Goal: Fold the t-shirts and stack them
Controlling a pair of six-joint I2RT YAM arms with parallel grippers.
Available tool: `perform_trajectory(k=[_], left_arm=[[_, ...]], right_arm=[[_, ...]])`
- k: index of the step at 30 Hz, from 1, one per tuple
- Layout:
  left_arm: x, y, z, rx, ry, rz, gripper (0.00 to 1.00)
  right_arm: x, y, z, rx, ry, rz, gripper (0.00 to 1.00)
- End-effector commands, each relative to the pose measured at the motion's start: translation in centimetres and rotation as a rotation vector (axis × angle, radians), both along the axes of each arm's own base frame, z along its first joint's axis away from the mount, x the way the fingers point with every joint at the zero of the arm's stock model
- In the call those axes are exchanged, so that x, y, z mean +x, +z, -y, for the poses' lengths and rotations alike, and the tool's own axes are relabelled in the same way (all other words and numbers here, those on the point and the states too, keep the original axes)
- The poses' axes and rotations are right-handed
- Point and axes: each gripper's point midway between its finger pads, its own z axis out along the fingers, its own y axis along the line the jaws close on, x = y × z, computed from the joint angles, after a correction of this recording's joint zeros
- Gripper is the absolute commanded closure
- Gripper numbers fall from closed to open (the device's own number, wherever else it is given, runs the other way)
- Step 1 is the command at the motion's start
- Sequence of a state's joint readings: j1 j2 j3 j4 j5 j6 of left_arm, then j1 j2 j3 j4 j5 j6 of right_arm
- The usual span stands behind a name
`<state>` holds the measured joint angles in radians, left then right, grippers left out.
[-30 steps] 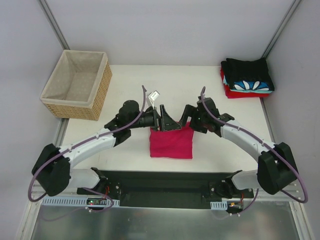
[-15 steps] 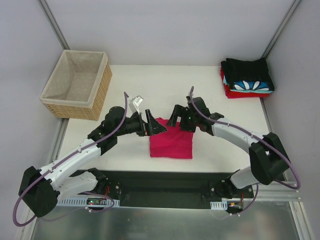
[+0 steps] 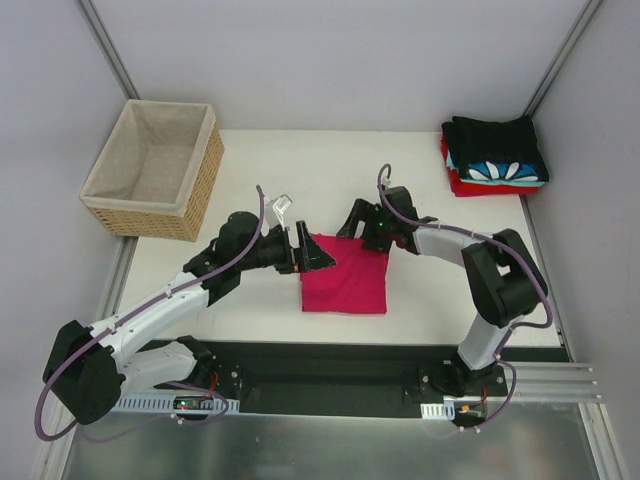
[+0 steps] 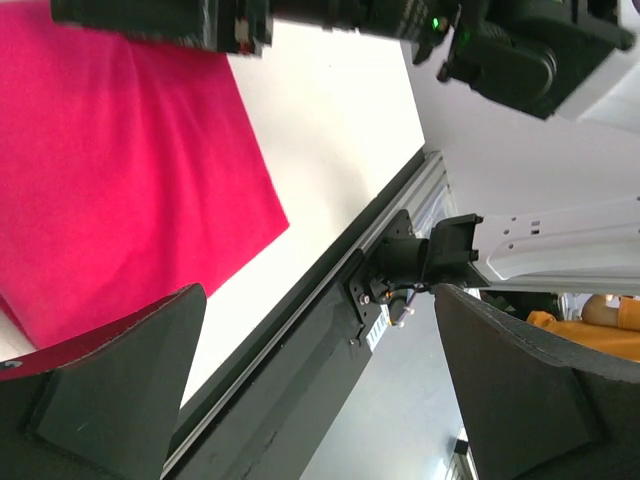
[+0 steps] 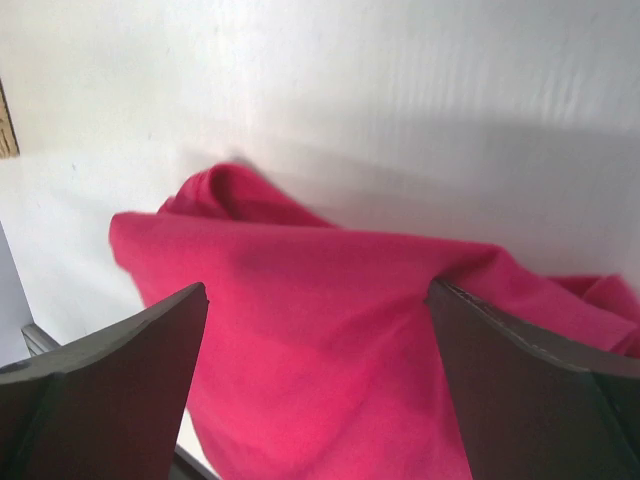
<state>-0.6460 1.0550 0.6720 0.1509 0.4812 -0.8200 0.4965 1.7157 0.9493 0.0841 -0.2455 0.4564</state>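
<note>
Left pincer (image 3: 311,253) first: wide apart, nothing between the fingers, hanging right at the far left corner of the pink tee (image 3: 345,285). From its own camera the left pincer (image 4: 320,400) gapes over the surface's front edge, with the pink tee (image 4: 120,180) lying flat up to the left. I can't tell whether it touches the cloth.

Now the right pincer (image 3: 348,226): also wide, also holding nothing, poised at the tee's far edge, just across from the left one. Its own view shows the right pincer (image 5: 320,390) spread low over the pink tee (image 5: 330,320), and the cloth there is rumpled, with a bunched lump at the far corner rather than a clean edge.

Outward from there, the tee sits front and centre on the surface (image 3: 260,170) as a compact, roughly square block, so I'd say it's folded down most of the way, though that far edge looks like it wants tidying.

Over in the far right corner is the stack (image 3: 495,155): black tee (image 3: 495,135) on top, patterned tee (image 3: 505,172) under it, red tee (image 3: 465,185) at the bottom. Three done, by the look of it.

The basket (image 3: 205,180) sits at the far left, well apart from all of this.

What's left, as I judge it: neaten or finish the pink fold, then carry it across and set it on that stack.
</note>
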Motion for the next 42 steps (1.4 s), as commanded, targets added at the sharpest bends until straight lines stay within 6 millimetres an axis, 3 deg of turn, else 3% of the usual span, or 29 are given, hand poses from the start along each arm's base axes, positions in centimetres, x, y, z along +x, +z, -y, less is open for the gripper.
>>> perform_trajectory(k=[1, 5, 8, 11, 12, 14, 15, 17, 22, 29, 36, 42], left_arm=[[0.8, 1.2, 0.4, -0.011, -0.016, 0.036, 0.01], [1.2, 1.3, 0.7, -0.009, -0.023, 0.035, 0.01], [1.6, 1.3, 0.9, -0.005, -0.020, 0.035, 0.01], [2.1, 1.4, 1.0, -0.001, -0.009, 0.047, 0.01], [2.5, 1.2, 1.1, 0.004, -0.004, 0.050, 0.01], [3.1, 1.6, 1.1, -0.004, 0.006, 0.065, 0.01], [3.5, 1.3, 1.3, 0.002, 0.007, 0.066, 0.01], [4.4, 1.4, 1.4, -0.007, 0.019, 0.085, 0.01], [6.8, -1.8, 1.0, 0.015, 0.072, 0.074, 0.01], [9.9, -5.5, 0.7, -0.003, 0.100, 0.053, 0.01], [13.0, -8.8, 1.1, -0.057, 0.095, 0.033, 0.01], [12.6, -12.7, 1.4, -0.067, 0.084, -0.045, 0.01]], right_arm=[[4.0, 1.7, -1.1, 0.093, 0.030, 0.110, 0.03], [3.5, -1.6, -2.3, 0.139, 0.074, 0.040, 0.03], [3.1, -2.4, -2.7, 0.160, 0.078, 0.018, 0.03], [3.2, -0.7, -2.4, 0.142, 0.086, 0.073, 0.03], [3.4, 1.2, -2.3, 0.143, 0.087, 0.113, 0.03], [3.1, 2.7, -1.7, 0.106, 0.086, 0.146, 0.03], [3.3, 5.1, -1.3, 0.106, 0.077, 0.203, 0.03], [2.5, 6.4, -0.9, 0.073, 0.090, 0.225, 0.03], [0.5, 12.7, 0.7, 0.042, 0.082, 0.352, 0.03], [-2.6, 18.1, 2.7, 0.026, 0.087, 0.459, 0.03], [-4.2, 19.1, 4.3, -0.017, 0.080, 0.485, 0.03], [-4.9, 18.1, 5.1, -0.047, 0.076, 0.464, 0.03]])
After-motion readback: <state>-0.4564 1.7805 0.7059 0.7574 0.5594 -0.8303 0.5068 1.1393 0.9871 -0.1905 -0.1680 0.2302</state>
